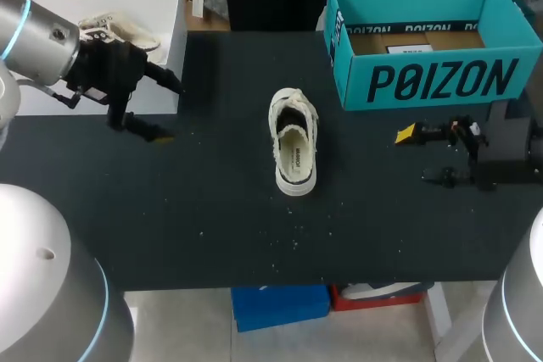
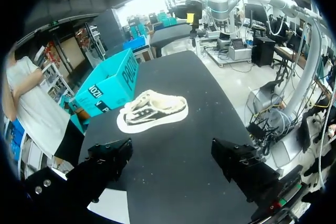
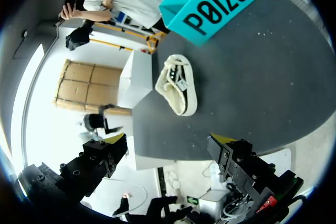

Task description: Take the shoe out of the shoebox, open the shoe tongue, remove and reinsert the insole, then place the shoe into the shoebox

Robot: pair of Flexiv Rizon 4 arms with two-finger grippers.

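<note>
Black tabletop [image 1: 212, 235], speckled with pale crumbs. Teal shoebox [image 1: 424, 40] stands open at far right, nothing visible inside but its cardboard floor. White shoe [image 1: 293, 142] sits upright on its sole mid-table, toe pointing away from the robot, well apart from the shoebox and from both arms. Insole appears seated inside, its label showing at the heel; tongue and laces look loose, but whether the tongue is fully folded back cannot be told. White box [image 1: 161, 6] at far left holds a second pale shoe [image 1: 110, 27]. Left gripper [image 1: 161, 108] hangs beside the white box, fingers spread, nothing between them; its wrist view shows the shoe ahead of the open fingers. Right gripper [image 1: 424, 156] sits at the table's right side below the shoebox, fingers spread, also empty. Judgement: removal from the shoebox is done. Cannot tell whether the insole step is complete. Return to the shoebox is definitely left.
</note>
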